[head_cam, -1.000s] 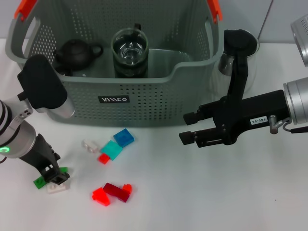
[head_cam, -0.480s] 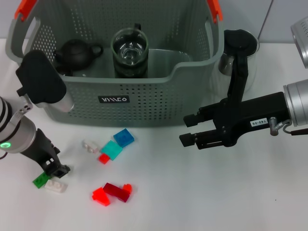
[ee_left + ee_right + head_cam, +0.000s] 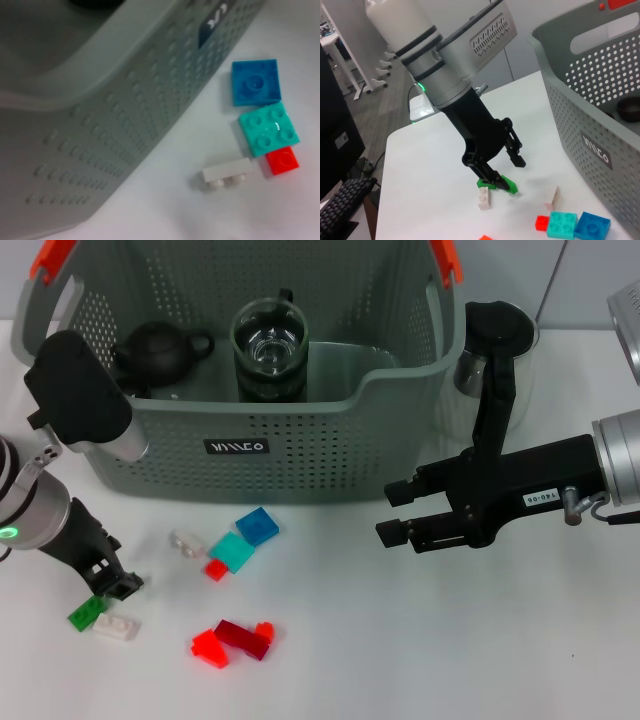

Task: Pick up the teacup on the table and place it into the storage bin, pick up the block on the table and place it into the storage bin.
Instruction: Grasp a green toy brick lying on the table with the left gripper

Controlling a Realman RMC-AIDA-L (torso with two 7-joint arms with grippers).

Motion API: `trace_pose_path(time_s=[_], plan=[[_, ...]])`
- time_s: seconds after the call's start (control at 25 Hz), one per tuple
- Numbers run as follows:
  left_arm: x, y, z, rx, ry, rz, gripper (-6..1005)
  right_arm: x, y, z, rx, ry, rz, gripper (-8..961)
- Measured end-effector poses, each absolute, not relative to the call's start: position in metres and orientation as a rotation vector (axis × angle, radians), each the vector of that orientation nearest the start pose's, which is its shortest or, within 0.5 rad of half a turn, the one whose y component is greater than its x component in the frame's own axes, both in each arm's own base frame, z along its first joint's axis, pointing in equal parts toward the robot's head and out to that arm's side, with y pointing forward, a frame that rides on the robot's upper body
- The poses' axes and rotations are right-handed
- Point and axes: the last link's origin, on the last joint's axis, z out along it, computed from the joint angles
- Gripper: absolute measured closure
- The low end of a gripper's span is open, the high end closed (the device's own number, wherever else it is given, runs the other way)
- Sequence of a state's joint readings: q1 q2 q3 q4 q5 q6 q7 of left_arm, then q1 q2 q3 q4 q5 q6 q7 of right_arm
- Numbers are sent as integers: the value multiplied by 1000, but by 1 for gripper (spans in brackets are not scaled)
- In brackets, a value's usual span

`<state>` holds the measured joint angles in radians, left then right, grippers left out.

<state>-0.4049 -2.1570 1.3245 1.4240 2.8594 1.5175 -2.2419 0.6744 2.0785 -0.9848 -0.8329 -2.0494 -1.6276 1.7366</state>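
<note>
The grey storage bin (image 3: 330,455) stands at the back of the table. A glass teacup (image 3: 268,348) stands inside it beside a black teapot (image 3: 158,348). Loose blocks lie in front of the bin: a blue one (image 3: 257,526), teal (image 3: 232,551), small red (image 3: 215,569), white (image 3: 186,541), dark red (image 3: 243,637) and bright red (image 3: 210,647). My left gripper (image 3: 115,585) hangs open and empty just above a green block (image 3: 86,613) and a white block (image 3: 117,626). The right wrist view shows this gripper (image 3: 504,167) with its fingers apart over the green block (image 3: 497,184). My right gripper (image 3: 392,510) hovers open at the bin's right front corner.
A glass pitcher (image 3: 497,350) with a black lid stands outside the bin at the back right, behind my right arm. In the left wrist view the bin wall (image 3: 125,100) is close, with the blue (image 3: 255,82), teal (image 3: 269,135), red (image 3: 282,161) and pale (image 3: 226,175) blocks beside it.
My left gripper has drawn up and back from the green and white blocks, leaving both on the table. The right arm has barely shifted.
</note>
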Motion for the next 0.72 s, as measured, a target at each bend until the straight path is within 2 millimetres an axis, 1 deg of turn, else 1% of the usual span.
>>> trace_pose_path(time_s=[0.24,0.72], plan=[[-245,320,15,-2537,-698,749,467,184,349,-16,-3070,599,438,343],[-253,317,8,-2555,-730,775,505,184,349,-16,-3070,591,438,344]])
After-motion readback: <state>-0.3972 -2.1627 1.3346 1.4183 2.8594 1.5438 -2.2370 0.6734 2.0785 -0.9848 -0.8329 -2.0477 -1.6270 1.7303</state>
